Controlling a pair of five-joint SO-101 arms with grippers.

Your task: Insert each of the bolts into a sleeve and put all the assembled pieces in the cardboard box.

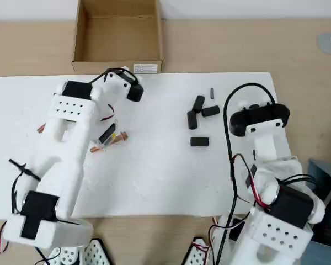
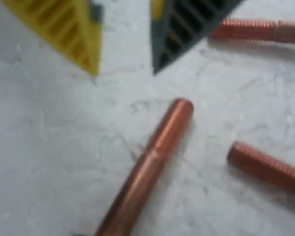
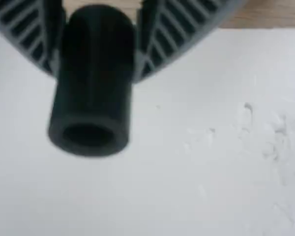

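Two grippers at work — right gripper [image 3: 98,44] clasps a sleeve [image 3: 91,98], mouth outward to receive a bolt; left gripper [image 2: 124,73], spread, hovers over copper bolts [image 2: 152,162] at nine o'clock on the bench [image 1: 237,44].

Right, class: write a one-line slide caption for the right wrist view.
Right gripper clamped on a black sleeve, its open bore facing the camera, above the white mat.

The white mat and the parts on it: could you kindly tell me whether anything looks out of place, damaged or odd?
Nothing looks spilled or broken. The black cylindrical plastic sleeves and copper-coloured bolts lie loosely scattered, as unsorted parts would. The white textured mat shows small scuffs and dents, apparently just wear.
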